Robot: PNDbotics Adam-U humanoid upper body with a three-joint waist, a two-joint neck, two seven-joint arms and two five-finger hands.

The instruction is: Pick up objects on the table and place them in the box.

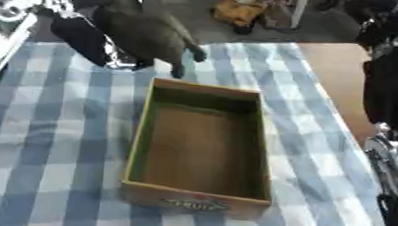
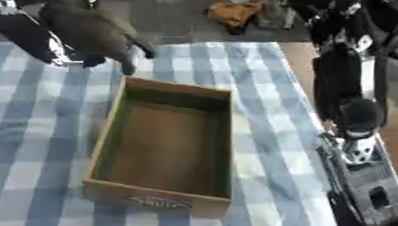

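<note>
One wooden box stands open on the blue-and-white checked cloth of the table, and its inside looks bare: brown floor, greenish walls, a small label on the near wall. Just beyond the box's far left corner hangs the left hand, dark and blurred, with fingers pointing down toward the cloth near the box's far rim; the blur leaves it in doubt whether they are closed on anything. The right arm runs down the right side, well clear of the box's right wall, but its hand cannot be picked out, so whether those fingers are released or clenched cannot be told. As for things to pick up, none can be counted on the cloth around the box: the only items lying loose are an orange-brown lump and pale shapes far beyond the box's far end, apparently off the table. The lump looks soft and crumpled, probably light and yielding, best pinched across its bulk rather than at an edge. The box looks stiff and steady enough to receive drops.
</note>
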